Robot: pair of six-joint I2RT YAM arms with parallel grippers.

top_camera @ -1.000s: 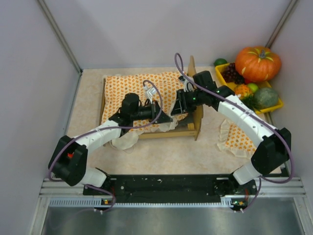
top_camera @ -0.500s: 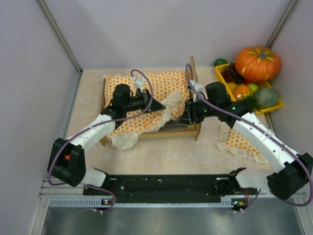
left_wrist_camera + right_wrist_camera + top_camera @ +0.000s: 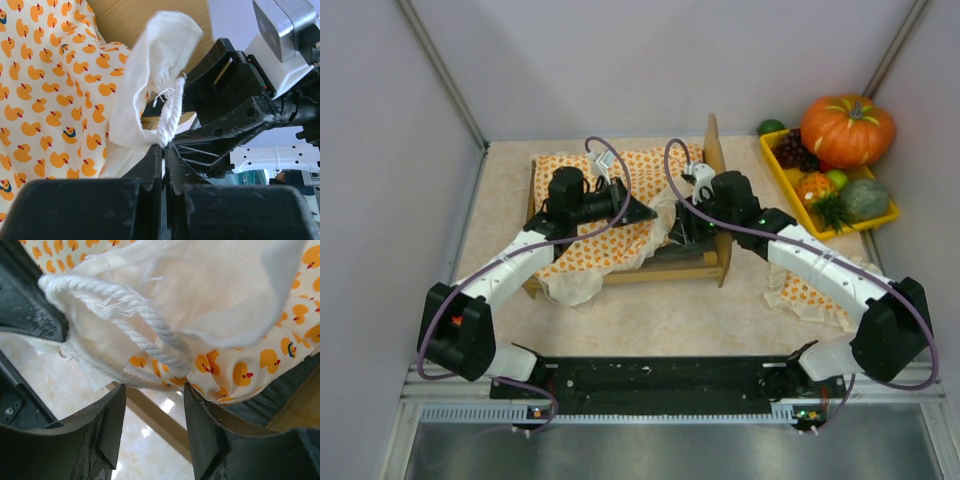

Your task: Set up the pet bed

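The orange-dotted bedspread (image 3: 600, 245) lies rumpled across the pet bed (image 3: 713, 145).

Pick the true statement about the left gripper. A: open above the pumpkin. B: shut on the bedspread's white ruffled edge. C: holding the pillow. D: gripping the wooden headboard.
B: in the left wrist view the left gripper has its jaws pressed together, pinching the white ruffled edge of the duck-print bedspread.

The pet bed (image 3: 723, 264) sits at centre frame on the table (image 3: 650, 310), with the bedspread (image 3: 660, 162) draped over it. A pillow (image 3: 802, 292) lies to its right. A tray (image 3: 783, 172) and a pumpkin (image 3: 847, 128) occupy the upper right.
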